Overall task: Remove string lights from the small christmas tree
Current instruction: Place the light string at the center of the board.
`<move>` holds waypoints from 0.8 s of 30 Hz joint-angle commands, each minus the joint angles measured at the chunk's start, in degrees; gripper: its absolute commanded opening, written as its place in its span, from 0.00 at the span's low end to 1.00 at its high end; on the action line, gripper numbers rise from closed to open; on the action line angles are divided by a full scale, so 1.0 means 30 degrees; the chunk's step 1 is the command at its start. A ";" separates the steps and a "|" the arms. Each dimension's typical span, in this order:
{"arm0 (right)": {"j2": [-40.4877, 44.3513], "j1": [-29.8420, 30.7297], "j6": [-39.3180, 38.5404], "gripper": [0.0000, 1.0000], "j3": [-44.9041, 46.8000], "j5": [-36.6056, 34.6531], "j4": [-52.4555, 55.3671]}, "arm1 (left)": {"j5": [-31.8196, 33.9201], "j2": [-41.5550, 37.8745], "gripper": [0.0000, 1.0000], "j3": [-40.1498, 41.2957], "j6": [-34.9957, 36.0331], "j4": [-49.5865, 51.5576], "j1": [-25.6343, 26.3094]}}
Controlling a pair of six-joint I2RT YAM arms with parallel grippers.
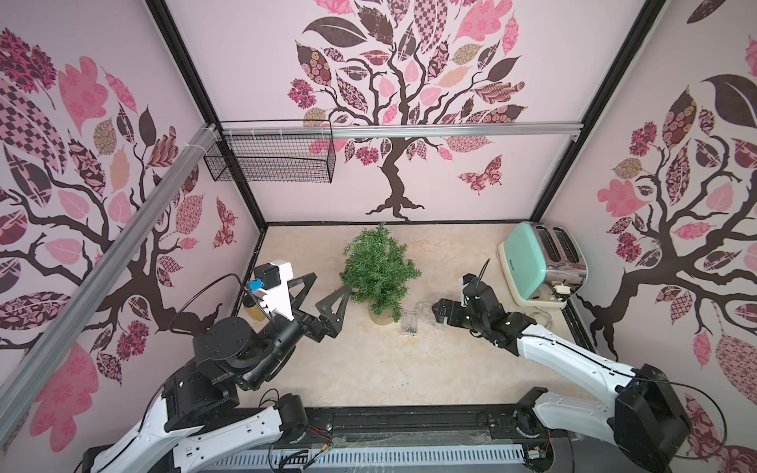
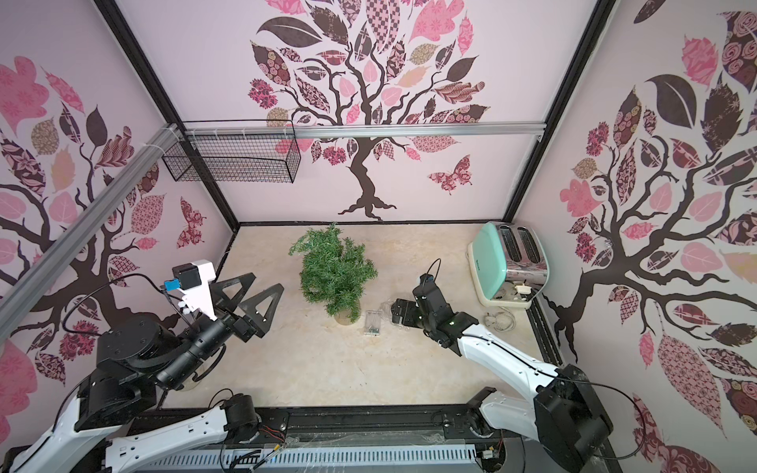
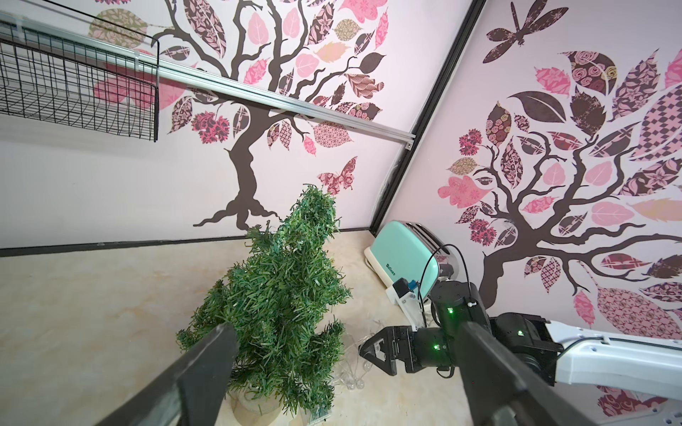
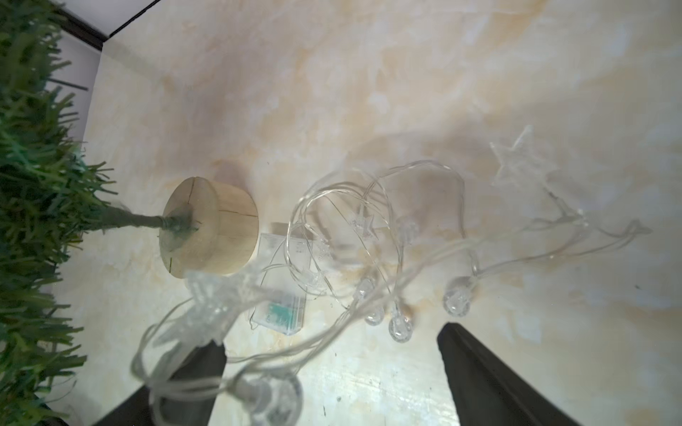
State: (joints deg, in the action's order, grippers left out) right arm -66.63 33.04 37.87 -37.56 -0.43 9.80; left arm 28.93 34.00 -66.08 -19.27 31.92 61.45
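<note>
One word to read here: in the left wrist view, dark letters spell "Belinee" along the lower edge of the mint-green side of the toaster point(image 3: 404, 250). In both top views the same mark on the toaster point(image 1: 526, 262) point(image 2: 493, 256) is a dark smudge, too small to read. The battery box point(image 4: 282, 310) of the string lights point(image 4: 455, 300) shows a green patch inside, too blurred to read.

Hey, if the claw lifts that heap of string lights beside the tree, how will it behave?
Probably floppy: the string lights lie in loose tangled loops, so strands would dangle. The battery box likely hangs lowest, being the bulkiest part. The globe bulbs may roll.
</note>
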 commanded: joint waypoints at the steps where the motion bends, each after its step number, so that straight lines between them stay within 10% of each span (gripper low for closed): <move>1: 0.0521 0.0004 0.1069 1.00 -0.1226 -0.0522 0.1933 | 0.0670 -0.0049 0.98 0.0052 0.0094 0.0113 0.0048; 13: -0.0795 0.0003 0.0025 1.00 -0.0144 0.1489 0.7079 | 0.2043 0.0772 0.98 -0.0936 0.0137 0.0704 0.0024; 24: 0.3548 0.0013 -0.1311 1.00 -0.2280 0.0414 0.2641 | 0.6256 0.1083 0.98 -0.0916 0.4061 -0.2193 -0.0506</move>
State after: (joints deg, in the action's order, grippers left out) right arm -56.64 33.04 36.27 -41.10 3.70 22.06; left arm 42.30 35.97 -67.72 -13.61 29.95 61.01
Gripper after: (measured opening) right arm 0.996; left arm 0.981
